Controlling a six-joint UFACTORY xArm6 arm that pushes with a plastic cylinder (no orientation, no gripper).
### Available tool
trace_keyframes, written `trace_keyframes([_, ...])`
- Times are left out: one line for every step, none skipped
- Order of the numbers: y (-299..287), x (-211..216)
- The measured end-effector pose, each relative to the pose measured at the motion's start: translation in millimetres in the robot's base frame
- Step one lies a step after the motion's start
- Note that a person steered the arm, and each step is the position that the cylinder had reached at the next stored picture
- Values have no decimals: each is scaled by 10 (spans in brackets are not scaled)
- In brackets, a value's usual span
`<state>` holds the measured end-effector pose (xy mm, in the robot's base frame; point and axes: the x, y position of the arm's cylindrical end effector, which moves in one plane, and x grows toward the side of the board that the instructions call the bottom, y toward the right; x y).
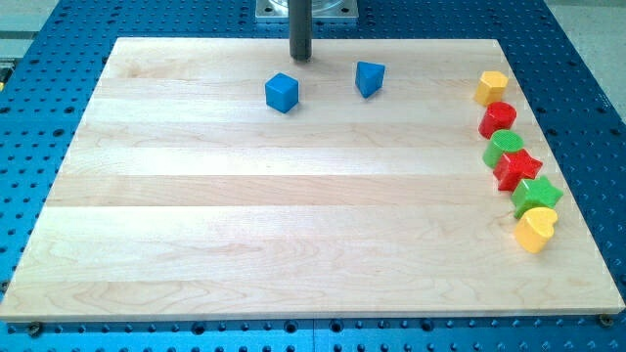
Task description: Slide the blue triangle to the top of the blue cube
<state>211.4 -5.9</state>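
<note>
The blue cube sits near the view's top, left of centre on the wooden board. The blue triangle sits to the right of the cube and slightly higher in the view. My tip is at the board's top edge, above and between the two blue blocks, closer to the cube. It touches neither block.
A column of blocks runs down the view's right edge: a yellow block, a red round block, a green round block, a red star, a green star, a yellow heart.
</note>
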Motion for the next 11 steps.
trace_keyframes([74, -104])
trace_keyframes([588, -81])
trace_keyframes([1363, 348])
trace_keyframes([1257, 1100])
trace_keyframes([829, 1196])
trace_keyframes([1244, 605])
trace_keyframes([839, 221])
trace_keyframes([619, -67])
trace_keyframes([249, -181])
trace_keyframes([-372, 156])
trace_keyframes([-702, -94])
